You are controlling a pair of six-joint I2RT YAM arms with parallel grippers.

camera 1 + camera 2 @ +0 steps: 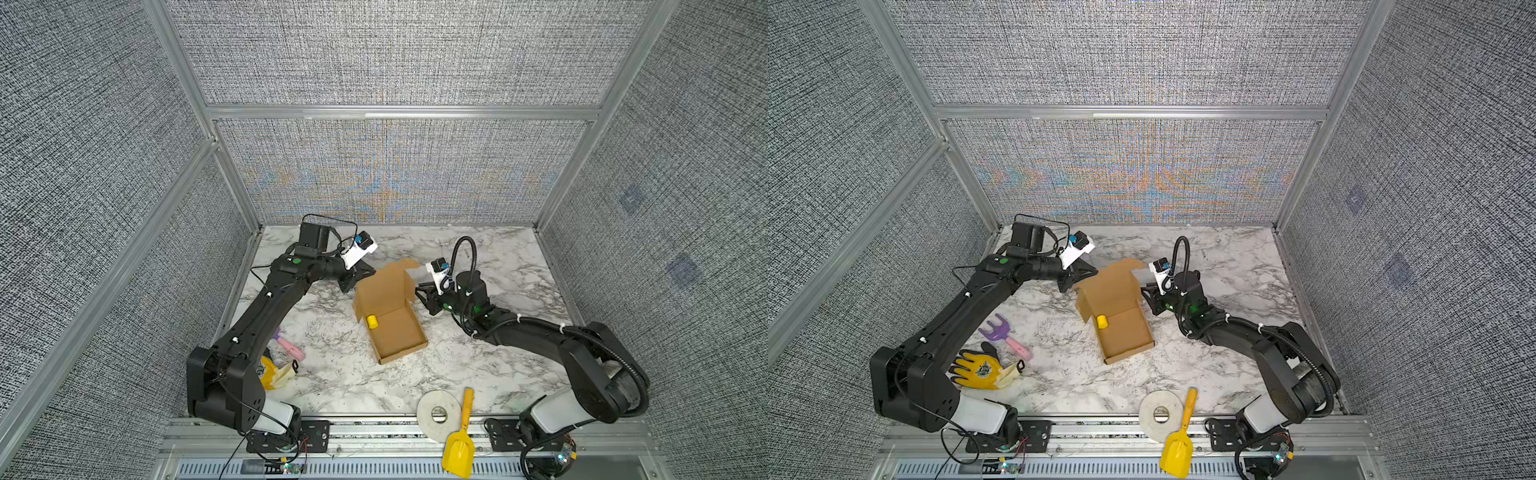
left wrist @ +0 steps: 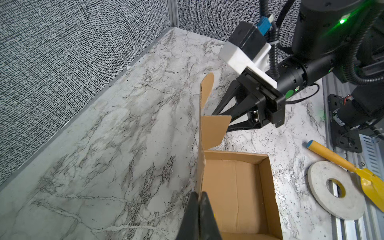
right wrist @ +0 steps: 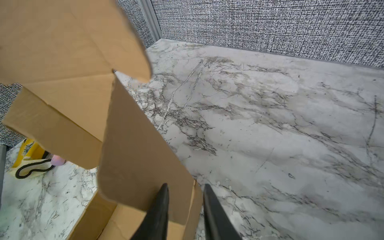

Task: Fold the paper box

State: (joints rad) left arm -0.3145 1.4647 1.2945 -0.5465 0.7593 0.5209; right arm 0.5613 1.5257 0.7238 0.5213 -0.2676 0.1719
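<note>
The paper box (image 1: 395, 332) (image 1: 1125, 336) lies mid-table, a brown cardboard tray with its lid standing up at the far end. A small yellow cylinder (image 1: 371, 321) rests inside near the left wall. My left gripper (image 1: 355, 279) (image 2: 198, 194) is shut on the thin left edge of the raised lid, which the left wrist view shows edge-on. My right gripper (image 1: 417, 289) (image 3: 185, 187) is outside the box, beside the raised lid's right side flap (image 3: 133, 145). Both fingers are outside, and no cardboard is in the gap.
A white tape roll (image 1: 439, 415) and a yellow scoop (image 1: 459, 449) lie at the front edge. A yellow glove (image 1: 980, 370) and a purple and pink toy rake (image 1: 1005, 334) lie front left beside the left arm. Grey panel walls enclose the marble table.
</note>
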